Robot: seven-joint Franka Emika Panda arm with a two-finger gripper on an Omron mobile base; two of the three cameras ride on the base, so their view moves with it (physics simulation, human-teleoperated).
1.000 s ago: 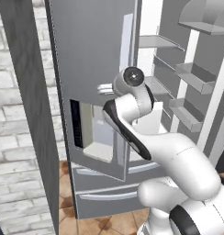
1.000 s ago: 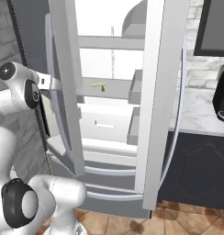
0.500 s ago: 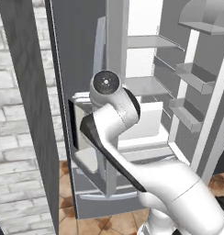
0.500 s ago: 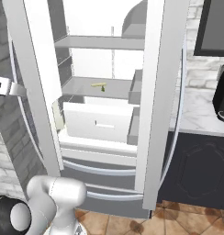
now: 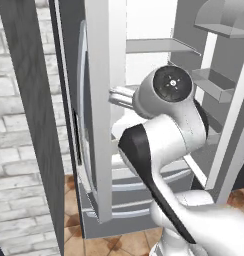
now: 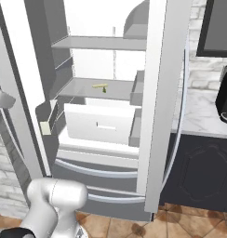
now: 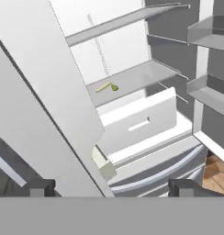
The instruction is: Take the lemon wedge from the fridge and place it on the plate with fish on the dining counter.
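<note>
The claw is spread wide with nothing in it; reaching for the lemon wedge on the fridge shelf, it could bump the door

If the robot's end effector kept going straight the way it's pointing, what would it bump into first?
Probably the open left door of the grey steel fridge, left of the shelf holding the tiny yellow-green lemon wedge. The open end effector aims about there, though depth is hard to judge.
</note>
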